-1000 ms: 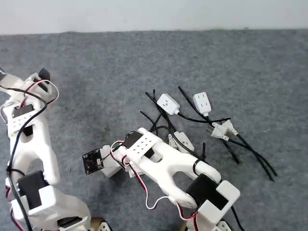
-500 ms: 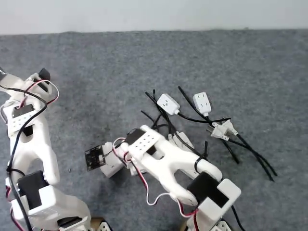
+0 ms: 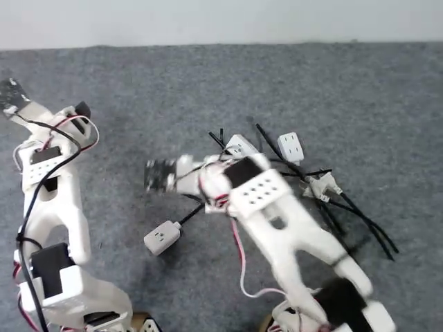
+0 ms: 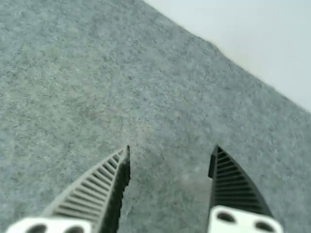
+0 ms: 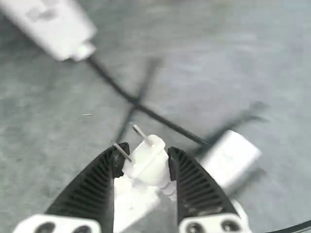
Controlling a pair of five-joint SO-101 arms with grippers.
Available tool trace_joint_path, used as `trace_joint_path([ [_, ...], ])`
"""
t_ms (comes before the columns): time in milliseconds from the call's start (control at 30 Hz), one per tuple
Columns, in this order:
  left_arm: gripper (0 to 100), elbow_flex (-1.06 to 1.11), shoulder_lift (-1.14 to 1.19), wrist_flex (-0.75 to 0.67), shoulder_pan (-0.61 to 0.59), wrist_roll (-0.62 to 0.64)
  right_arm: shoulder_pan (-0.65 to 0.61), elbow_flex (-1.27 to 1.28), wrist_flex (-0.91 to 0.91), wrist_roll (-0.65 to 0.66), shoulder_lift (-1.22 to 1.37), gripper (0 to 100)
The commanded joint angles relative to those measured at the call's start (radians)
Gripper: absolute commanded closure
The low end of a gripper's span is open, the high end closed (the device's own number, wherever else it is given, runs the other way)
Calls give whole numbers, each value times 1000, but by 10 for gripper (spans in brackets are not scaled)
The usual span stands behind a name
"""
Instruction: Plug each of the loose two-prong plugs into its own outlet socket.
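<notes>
**Edges and room.** The grey felt tabletop (image 3: 138, 83) ends at its far edge against a pale wall (image 3: 221, 21). A broad stretch of felt lies between the two arms and along that far edge. Black cords (image 3: 360, 221) crowd the right-centre around a white socket (image 3: 289, 146) and a second plug (image 3: 322, 185) lying just beside it. A loose socket (image 3: 161, 237) lies on its cord nearer the front, apart from that cluster.

**Arms.** The right arm (image 3: 291, 228) reaches from the near right corner diagonally towards the middle. We find the right pincer (image 5: 143, 150) pinching a white two-prong plug (image 5: 146, 165) by its body over the felt, with the prongs pointing outward past the tips. A white block (image 5: 231, 155) beyond it looks like a socket, though we cannot confirm this. The left arm (image 3: 48, 207) stands at the left edge. The left pincer (image 4: 170, 155) is spread over felt near the wall line.
</notes>
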Motion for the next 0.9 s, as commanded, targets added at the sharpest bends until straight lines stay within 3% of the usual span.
trace_joint_path([
  [0,732,-64,-17,18,41,-57,56,-98,33,-80,-163,990],
  [233,732,-119,-52,233,178,-206,76,-94,50,-305,-389,990],
  [433,731,-50,-336,457,325,-288,171,51,-81,-437,-565,990],
  [600,731,189,-701,382,394,-371,231,256,-245,-454,-705,990],
  [867,731,429,-1074,347,560,-443,193,437,-367,-456,-837,990],
])
